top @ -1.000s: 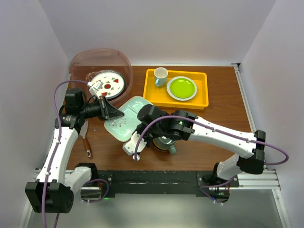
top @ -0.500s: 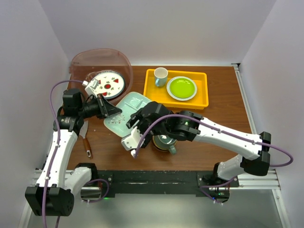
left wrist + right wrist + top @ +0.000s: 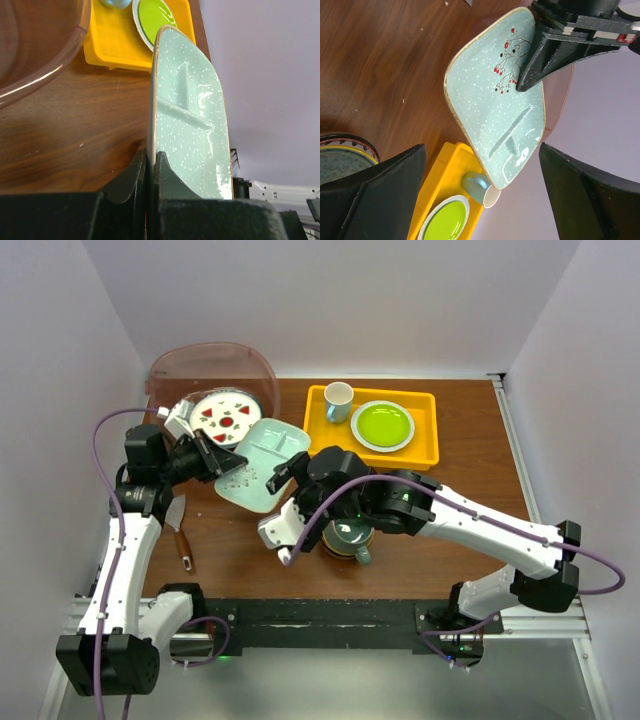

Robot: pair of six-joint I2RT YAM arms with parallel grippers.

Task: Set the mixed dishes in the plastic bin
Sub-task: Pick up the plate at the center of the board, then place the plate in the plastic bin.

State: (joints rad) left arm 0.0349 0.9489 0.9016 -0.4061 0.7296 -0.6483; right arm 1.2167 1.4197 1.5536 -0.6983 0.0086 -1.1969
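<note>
My left claw is pinching one long edge of the pale green divided tray, fingers pressed onto either face of its rim. The tray juts out from the claw, tilted above the worktop, between the plastic bin and the yellow tray. My right claw is spread wide with nothing in it, just beside the tray's near edge. The bin holds a white plate with red marks. The yellow tray carries a small white cup and a lime-green plate. Stacked bowls sit under my right arm.
</note>
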